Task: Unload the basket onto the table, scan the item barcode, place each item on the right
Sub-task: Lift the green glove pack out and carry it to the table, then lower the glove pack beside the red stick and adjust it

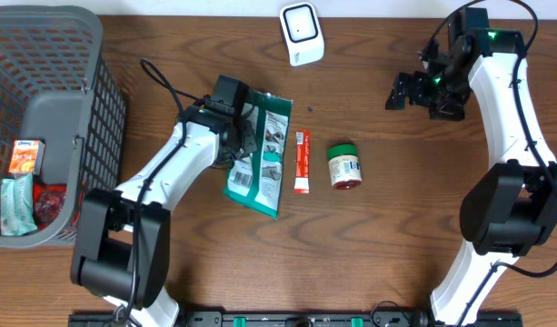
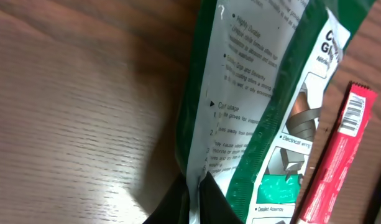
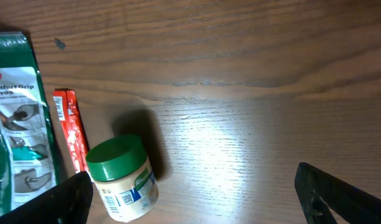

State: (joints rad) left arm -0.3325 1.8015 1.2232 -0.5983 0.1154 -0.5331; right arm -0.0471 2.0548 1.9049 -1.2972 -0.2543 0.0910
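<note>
Left gripper point(image 2: 194, 194) clamped on the glove packet point(image 1: 260, 154) at its thin edge. It may slip or fold when lifted, hiding the barcode point(image 1: 243, 178) from the scanner point(image 1: 302, 34). Right gripper point(image 1: 396, 94) open, empty.

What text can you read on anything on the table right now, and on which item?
"omfort Grip" / "loves", cut off at the frame edge: green packet.
"Electrical wiring": same packet, left wrist view.
Too small or blurred to read: print on the jar, red stick pack, box in the basket.

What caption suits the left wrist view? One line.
Left end effector pinches the glove package by its edge; red stick packet alongside on wooden table.
</note>
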